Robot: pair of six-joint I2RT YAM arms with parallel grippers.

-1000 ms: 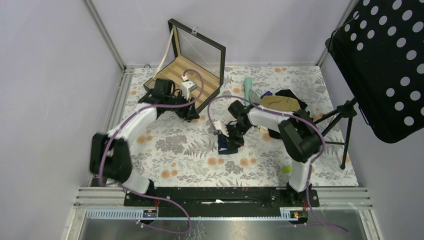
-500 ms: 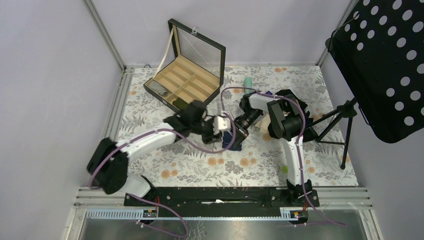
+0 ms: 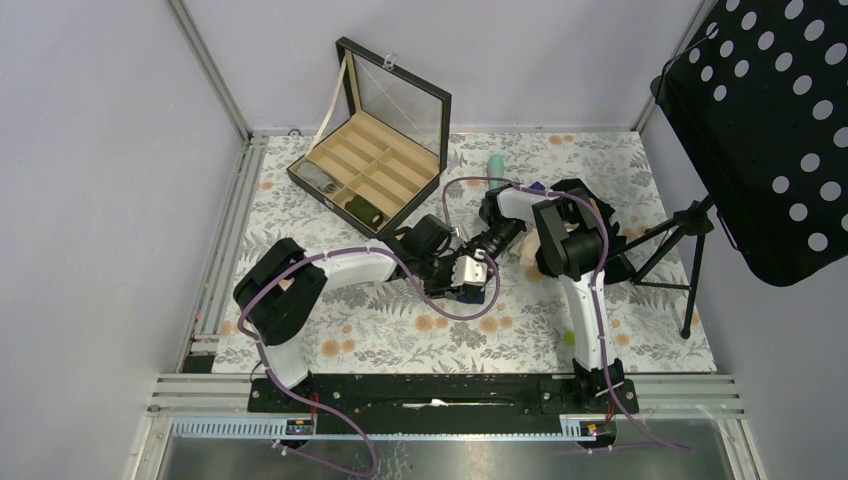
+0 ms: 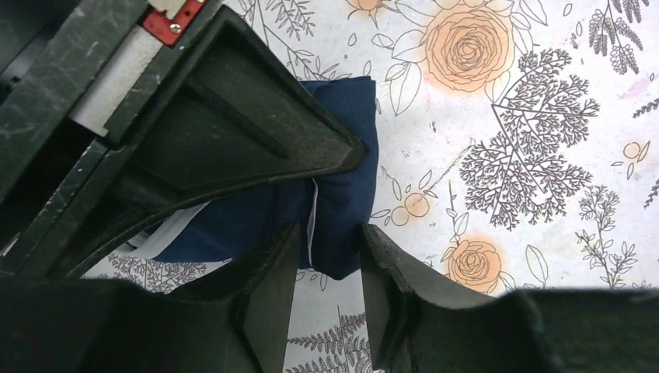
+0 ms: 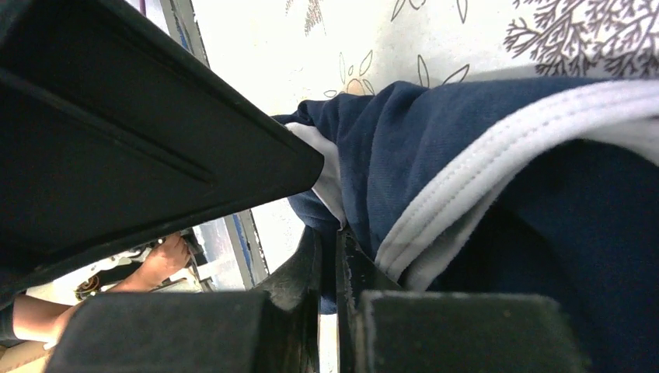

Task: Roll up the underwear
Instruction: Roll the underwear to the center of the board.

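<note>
The underwear [image 3: 478,294] is a dark navy cloth with a white edge, lying folded on the flowered table cover at centre. My right gripper [image 3: 482,266] is shut on it; in the right wrist view the fingers [image 5: 311,264] pinch a navy fold [image 5: 435,155] with the white waistband beside them. My left gripper [image 3: 462,282] comes in from the left. In the left wrist view its jaws stand apart around the folded end of the underwear [image 4: 342,210], with the right gripper's black body over the cloth.
An open wooden display box [image 3: 372,168] stands at the back left. A teal brush [image 3: 496,166], a tan garment [image 3: 528,250] and a black garment [image 3: 582,190] lie behind the right arm. A black perforated stand [image 3: 770,130] is at right. A green ball [image 3: 572,339] is near the front.
My left arm has swung from the display box across to the underwear and put its fingers around the cloth's end. The right arm has folded back and still holds the underwear.
</note>
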